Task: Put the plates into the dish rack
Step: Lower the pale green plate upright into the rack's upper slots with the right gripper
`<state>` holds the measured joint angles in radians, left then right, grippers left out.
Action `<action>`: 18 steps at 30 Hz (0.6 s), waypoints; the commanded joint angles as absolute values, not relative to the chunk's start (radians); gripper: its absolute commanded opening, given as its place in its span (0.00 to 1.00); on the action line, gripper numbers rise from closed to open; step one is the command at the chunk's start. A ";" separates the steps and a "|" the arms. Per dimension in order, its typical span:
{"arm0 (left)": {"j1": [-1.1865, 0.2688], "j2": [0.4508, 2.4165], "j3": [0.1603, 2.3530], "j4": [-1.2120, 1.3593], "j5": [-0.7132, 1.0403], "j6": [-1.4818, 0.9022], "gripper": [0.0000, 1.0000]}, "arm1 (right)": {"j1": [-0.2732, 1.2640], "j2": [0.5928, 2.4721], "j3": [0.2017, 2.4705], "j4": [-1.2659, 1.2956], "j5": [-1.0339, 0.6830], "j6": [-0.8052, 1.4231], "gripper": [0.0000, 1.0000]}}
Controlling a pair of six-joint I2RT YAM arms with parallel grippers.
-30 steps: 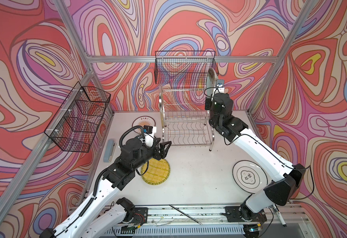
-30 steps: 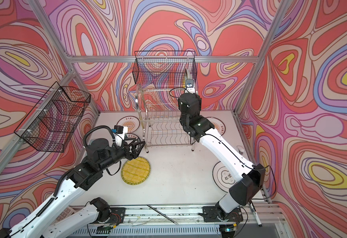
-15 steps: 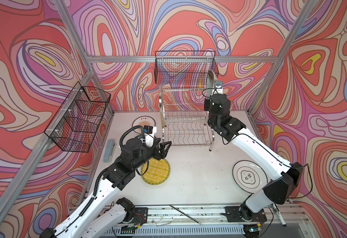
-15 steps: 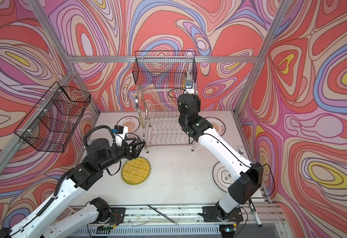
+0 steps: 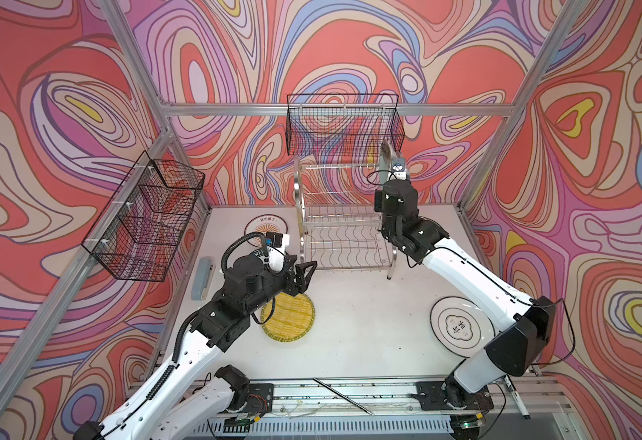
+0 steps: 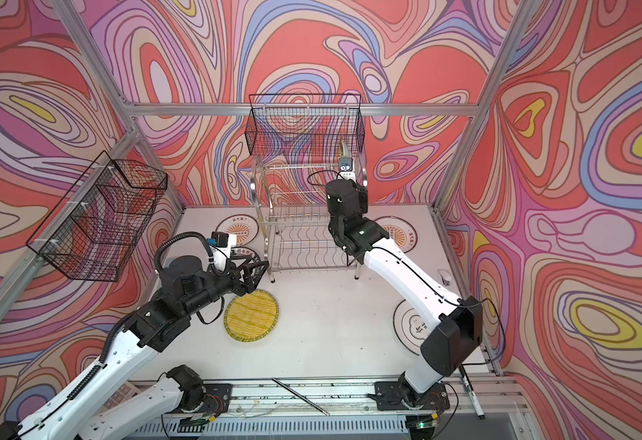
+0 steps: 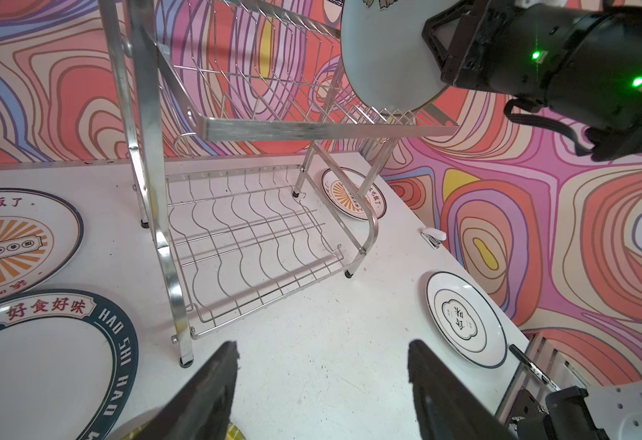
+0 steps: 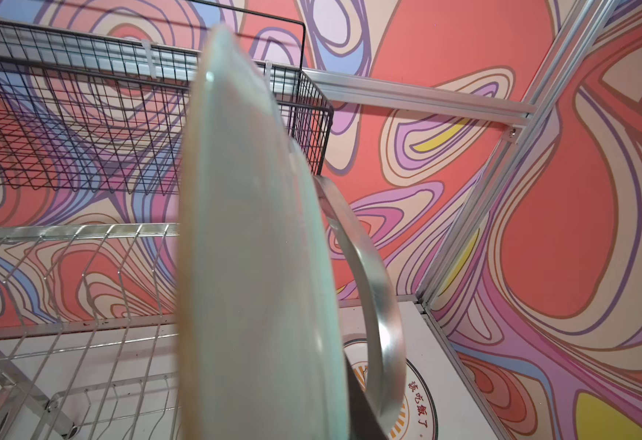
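Aqua plate [image 8: 258, 266]: blurred at close range in right wrist view, lower part cut off; both top views show a rim sliver only. Right claw [image 7: 431, 42]: fingertips masked by right arm [image 5: 399, 198] in both top views. Green-rim plate [image 7: 45, 362], left sunburst plate [image 7: 7, 244]: cut by frame edge in left wrist view. Yellow plate [image 5: 292, 320]: one edge under left arm [image 5: 243, 289]. Ringed plate [image 6: 412, 327], right sunburst plate [image 6: 401, 234]: partly behind right arm
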<state>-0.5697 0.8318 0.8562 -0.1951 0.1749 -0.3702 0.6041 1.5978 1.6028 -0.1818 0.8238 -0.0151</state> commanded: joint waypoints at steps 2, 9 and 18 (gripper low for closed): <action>-0.573 0.818 0.870 -0.224 0.161 -0.356 0.73 | 0.611 1.582 1.603 -0.090 0.830 0.015 0.00; -0.573 0.815 0.867 -0.227 0.158 -0.357 0.73 | 0.612 1.584 1.595 -0.104 0.830 0.031 0.00; -0.573 0.810 0.865 -0.224 0.152 -0.359 0.73 | 0.611 1.604 1.613 -0.145 0.818 0.044 0.00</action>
